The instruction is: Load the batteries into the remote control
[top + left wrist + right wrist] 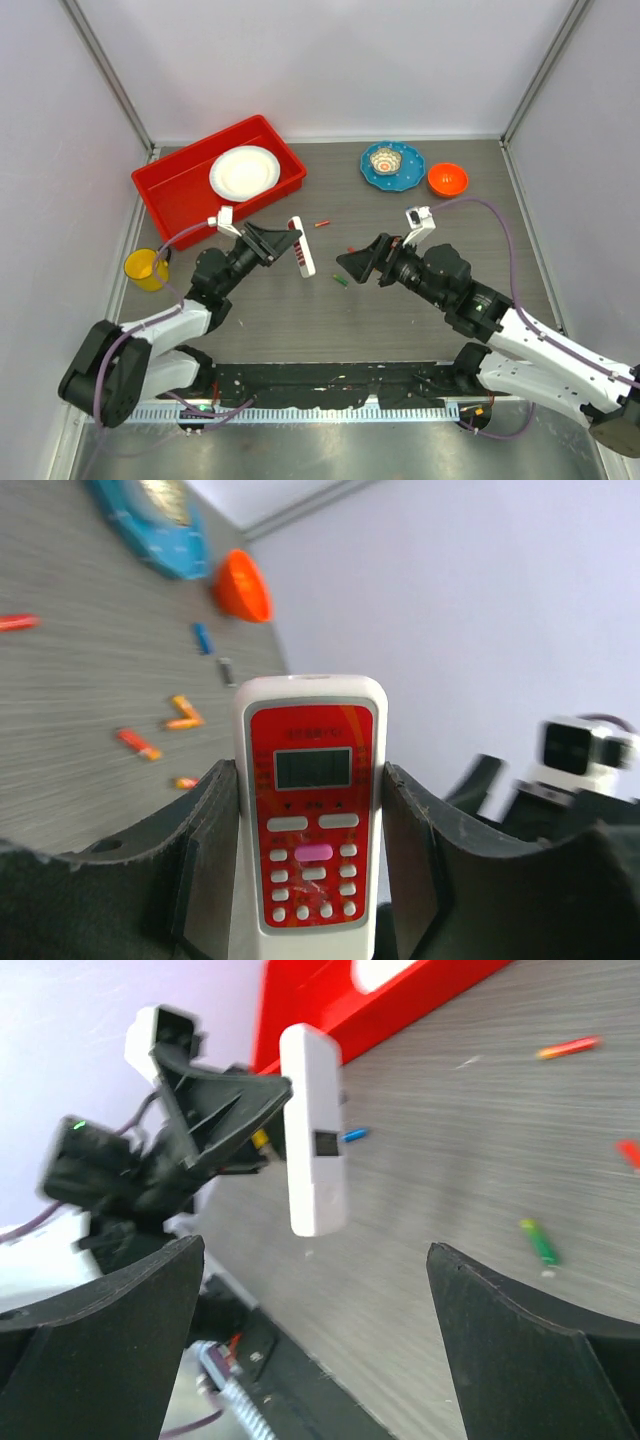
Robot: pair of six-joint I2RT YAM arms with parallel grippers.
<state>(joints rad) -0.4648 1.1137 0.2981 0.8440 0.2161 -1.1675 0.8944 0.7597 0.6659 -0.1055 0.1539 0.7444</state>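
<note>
While the left gripper (pixel 308 830) clamps the remote (pixel 311 800) by its 2 long edges, above the table (pixel 400 320) near the middle and just right of the tray (pixel 160 190), the right gripper (pixel 315 1260) hangs to its right, jaws spread wide with nothing between them. We judge the hold risky: only the upper part is pinched, so a push from the right could tilt the remote or slide it out. The batteries (pixel 538 1241) lie loose on the table, right of and beyond it; tiny and round, they could roll from a wide jaw. The remote is white with a red face, pale buttons, 1 pink button and a small screen.
</note>
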